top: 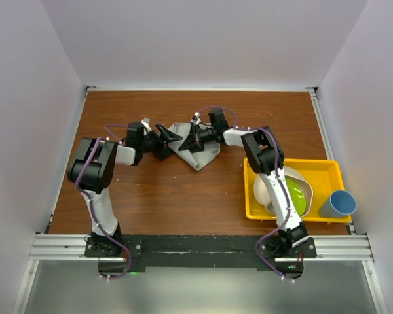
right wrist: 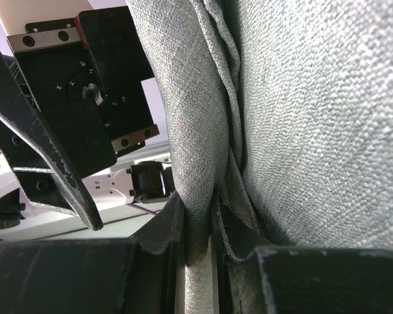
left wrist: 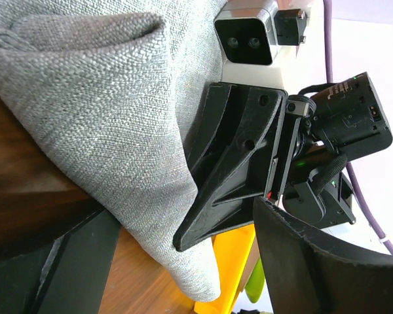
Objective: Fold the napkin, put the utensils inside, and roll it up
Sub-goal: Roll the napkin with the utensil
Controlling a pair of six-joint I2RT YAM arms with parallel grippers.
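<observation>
Napkin (top: 203, 157) lies in a pointy heap on the far middle of the desk (top: 183, 196), only partly folded. The right gripper (top: 188, 142) pinches a fold of it, nearly closed. The left gripper (top: 170, 135) gapes wide just beside it, holding nothing. No spoon shows, so I think tucking it in and rolling are left.

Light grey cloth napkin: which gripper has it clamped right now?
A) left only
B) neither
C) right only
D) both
C: in the right wrist view the right gripper pinches a fold of the light grey cloth napkin between its fingers, while the left gripper stands wide open beside the cloth.
</observation>
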